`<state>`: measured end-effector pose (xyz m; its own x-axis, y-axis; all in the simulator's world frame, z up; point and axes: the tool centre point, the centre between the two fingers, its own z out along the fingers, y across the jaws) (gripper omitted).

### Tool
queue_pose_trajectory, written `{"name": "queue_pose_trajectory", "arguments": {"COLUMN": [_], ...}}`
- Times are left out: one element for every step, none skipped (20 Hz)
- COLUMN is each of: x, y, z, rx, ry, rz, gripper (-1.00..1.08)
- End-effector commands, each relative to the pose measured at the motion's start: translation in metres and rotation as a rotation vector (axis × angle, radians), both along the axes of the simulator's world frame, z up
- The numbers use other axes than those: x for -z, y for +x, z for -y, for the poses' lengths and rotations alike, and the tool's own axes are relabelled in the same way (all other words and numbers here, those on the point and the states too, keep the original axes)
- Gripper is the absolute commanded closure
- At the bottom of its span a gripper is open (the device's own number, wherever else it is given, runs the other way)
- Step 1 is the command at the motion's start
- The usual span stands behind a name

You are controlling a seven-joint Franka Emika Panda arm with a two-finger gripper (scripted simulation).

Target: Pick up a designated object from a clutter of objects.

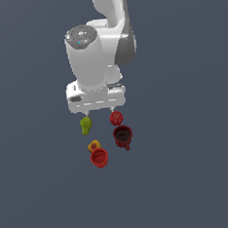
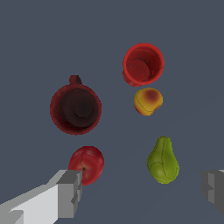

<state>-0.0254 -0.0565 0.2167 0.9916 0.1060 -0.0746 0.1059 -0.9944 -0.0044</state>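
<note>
**Wrist view: pear not yet grasped, jaws wide**

Wrist view showed the gripper (image 2: 140,192) spread wide and holding nothing. The pear (image 2: 162,161) lay on the floor (image 2: 26,52) between the fingers, nearer one; the red fruit (image 2: 87,164) sat just beside the other finger (image 2: 65,192). Judged: approach under way, grasp and lift left to do.

In the exterior view the pear (image 1: 86,124) was at the clutter's left, far side, apart from the yellow-orange fruit (image 1: 94,146), red cup (image 1: 99,158) and dark mug (image 1: 123,135). Open floor lay to its left.

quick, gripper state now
Gripper: open, holding nothing; fingers spread wide above the pear and red fruit.
</note>
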Motion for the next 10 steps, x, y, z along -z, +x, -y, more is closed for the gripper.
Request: {"name": "queue_pose_trajectory", "arguments": {"x": [0.018, 0.025, 0.033, 0.04, 0.047, 0.054, 0.061, 0.067, 0.074, 0.08], "y": [-0.005, -0.007, -0.009, -0.012, -0.015, -0.018, -0.021, -0.025, -0.028, -0.032], "z": [0.014, 0.019, 0.025, 0.03, 0.036, 0.041, 0.046, 0.052, 0.057, 0.061], "rx": [-0.027, -0.039, -0.05, -0.061, -0.072, -0.083, -0.094, -0.104, -0.115, -0.124], "ry": [0.008, 0.01, 0.013, 0.015, 0.017, 0.018, 0.019, 0.02, 0.02, 0.02], "rz": [0.01, 0.014, 0.018, 0.022, 0.027, 0.031, 0.035, 0.039, 0.043, 0.047], "gripper": [-0.92, -0.92, -0.92, -0.92, -0.92, -0.92, -0.92, -0.92, -0.92, -0.92]}}
